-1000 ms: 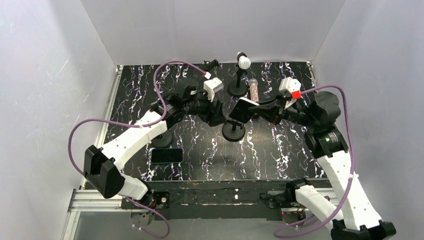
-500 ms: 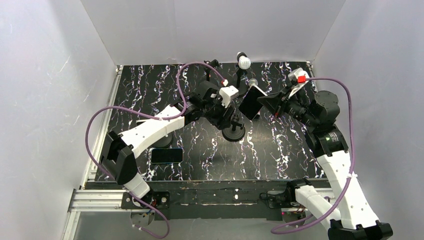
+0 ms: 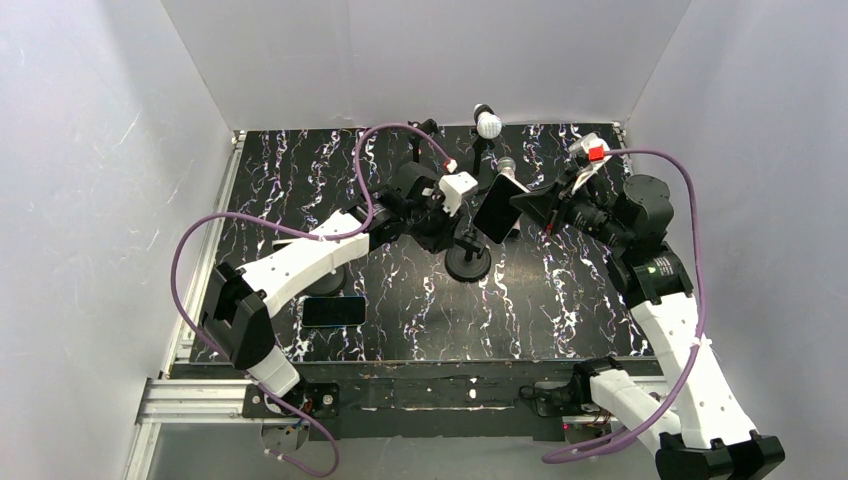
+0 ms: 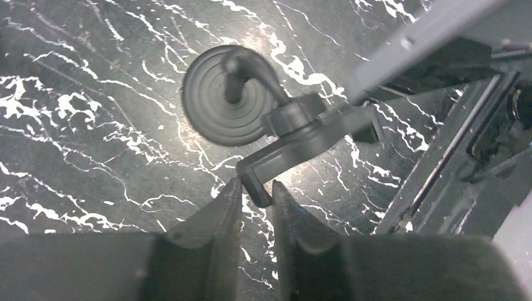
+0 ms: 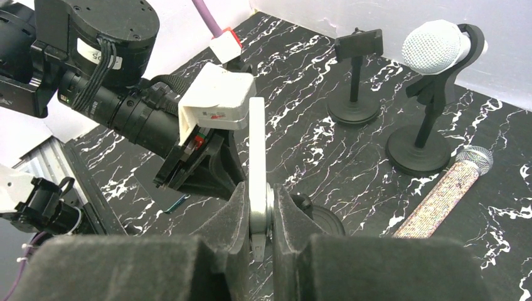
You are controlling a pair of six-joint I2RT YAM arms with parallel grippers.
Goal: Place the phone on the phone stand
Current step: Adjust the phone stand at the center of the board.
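The phone stand (image 3: 468, 262) has a black round base and a clamp arm (image 4: 307, 130) on top. My left gripper (image 3: 452, 235) is at the stand; in the left wrist view its fingertips (image 4: 229, 199) close on the end of the clamp arm. My right gripper (image 3: 533, 206) is shut on a dark phone (image 3: 497, 208) and holds it tilted in the air just right of and above the stand. In the right wrist view the phone (image 5: 257, 138) shows edge-on between the pads, with the stand's base (image 5: 327, 222) below.
A second phone (image 3: 333, 311) lies flat at the front left. At the back stand a microphone on a stand (image 3: 488, 125), a small holder (image 5: 356, 63) and a glittery microphone (image 5: 448, 194) lying flat. Another round base (image 3: 325, 277) sits under the left arm.
The left arm came down a little and closed its gripper on the stand's clamp. The right gripper moved the phone back and right, then eased it slightly left toward the stand.
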